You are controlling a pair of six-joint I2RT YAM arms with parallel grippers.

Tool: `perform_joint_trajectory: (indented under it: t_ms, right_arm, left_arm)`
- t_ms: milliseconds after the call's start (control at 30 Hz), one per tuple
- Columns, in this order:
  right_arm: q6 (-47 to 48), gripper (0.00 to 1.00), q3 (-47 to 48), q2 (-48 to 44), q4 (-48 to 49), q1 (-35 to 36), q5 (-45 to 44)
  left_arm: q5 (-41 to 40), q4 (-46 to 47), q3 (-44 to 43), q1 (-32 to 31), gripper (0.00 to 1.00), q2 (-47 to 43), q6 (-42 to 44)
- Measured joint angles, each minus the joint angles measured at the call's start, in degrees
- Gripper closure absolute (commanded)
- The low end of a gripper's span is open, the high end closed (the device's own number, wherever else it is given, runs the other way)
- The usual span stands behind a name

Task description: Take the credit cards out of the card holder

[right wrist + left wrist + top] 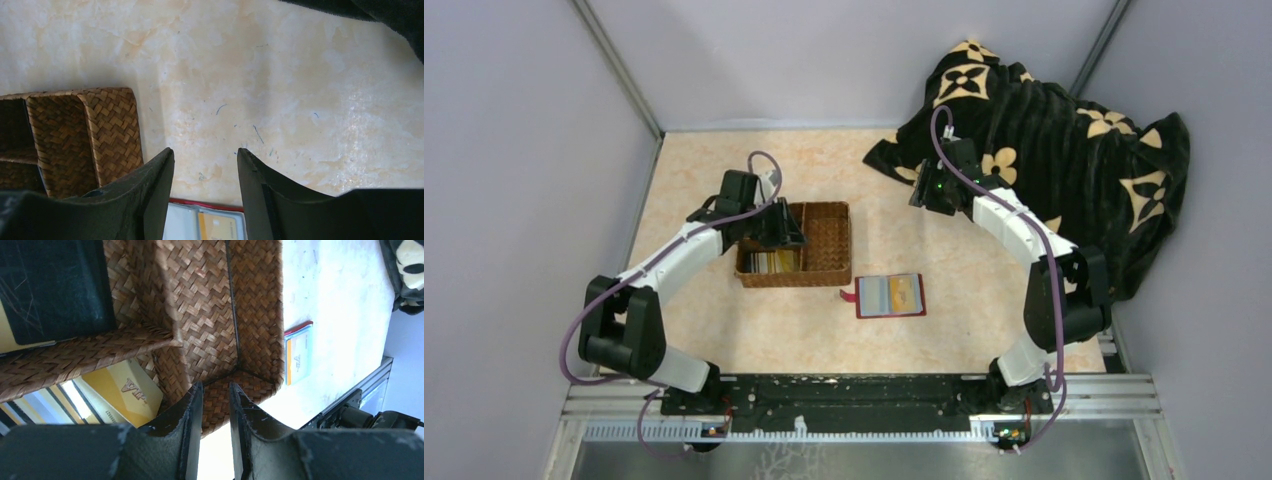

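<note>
Well, the red card holder [890,295] lies open on the surface [754,330], at 4 o'clock from the wicker basket [827,245]; credit cards [769,262] sit in the basket's 7 o'clock compartment. Left tool [216,390] hangs narrowly parted over the basket, right tool [205,160] wide, both gripping nothing.

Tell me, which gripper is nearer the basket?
Left. The left gripper hovers over the basket; the right gripper hangs above the table, off to the basket's right.
</note>
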State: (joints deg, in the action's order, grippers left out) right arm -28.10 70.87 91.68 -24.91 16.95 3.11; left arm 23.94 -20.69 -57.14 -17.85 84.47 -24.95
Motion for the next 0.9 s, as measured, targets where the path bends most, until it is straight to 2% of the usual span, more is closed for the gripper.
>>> perform_joint_trajectory:
  t_ms: [300, 467, 667, 900]
  right_arm:
    - [0.0, 0.50, -0.5, 0.0, 0.0, 0.0, 0.0]
    - [0.0, 0.50, -0.8, 0.0, 0.0, 0.0, 0.0]
    - [0.0, 0.50, -0.8, 0.1, 0.0, 0.0, 0.0]
    - [0.0, 0.50, -0.7, 0.1, 0.0, 0.0, 0.0]
  left_arm:
    - [-0.5, 1.3, 7.0, 3.3, 0.68, -1.4, -2.2]
    - [-1.2, 0.7, 7.1, 3.6, 0.69, 0.0, -1.9]
    - [-2.5, -2.5, 6.7, 3.6, 0.69, 7.0, -0.8]
    - [-3.4, -3.9, 5.5, 3.7, 0.69, 7.5, 0.3]
